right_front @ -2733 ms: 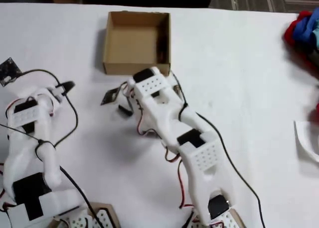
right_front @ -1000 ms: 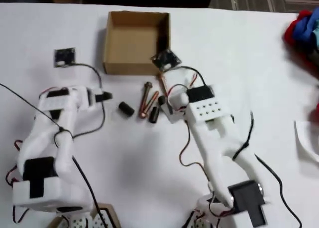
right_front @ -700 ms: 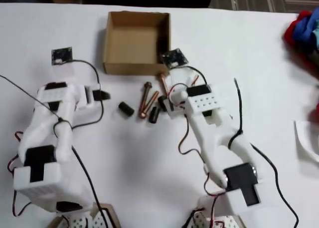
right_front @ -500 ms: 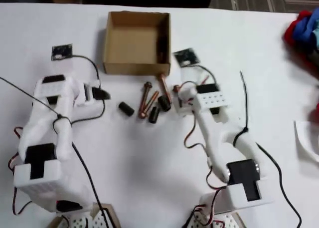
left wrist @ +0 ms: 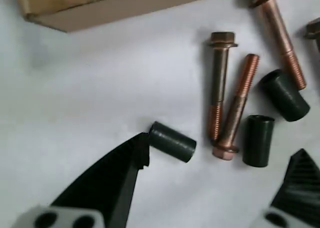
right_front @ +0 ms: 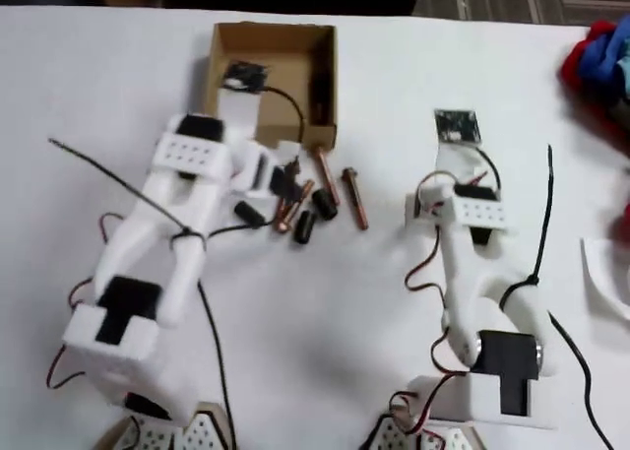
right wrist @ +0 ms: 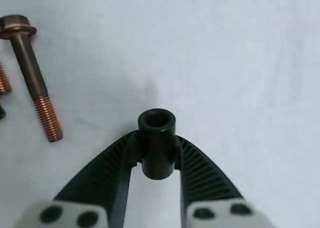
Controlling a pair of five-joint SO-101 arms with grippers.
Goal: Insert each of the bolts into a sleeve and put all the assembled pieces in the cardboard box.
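the right gripper (right wrist: 156,142) is clenching an upright black sleeve (right wrist: 157,138) between its two fingers, with the open bore facing the wrist camera. it is holding this over the white table (right wrist: 240,48), well apart from the cardboard box (right_front: 271,71). a lone bolt (right wrist: 30,71) is lying flat on the table near it.

the left gripper (left wrist: 222,149) is hanging released, its jaws spread wide above the loose parts lying just in front of the box. one finger (left wrist: 115,183) is sitting right at the end of the nearest sleeve (left wrist: 172,141), which is lying on its side. between the jaws, a crossed pair of bolts (left wrist: 220,88) is resting with heads pointing opposite ways. a second sleeve (left wrist: 258,140) is lying just beside them and a third sleeve (left wrist: 285,95) is lying near it. a third bolt (left wrist: 280,38) is lying with its head close to the box wall. no bolt is sitting in any sleeve. a bundle of coloured cloth (right_front: 596,51) is lying at the table's right side.
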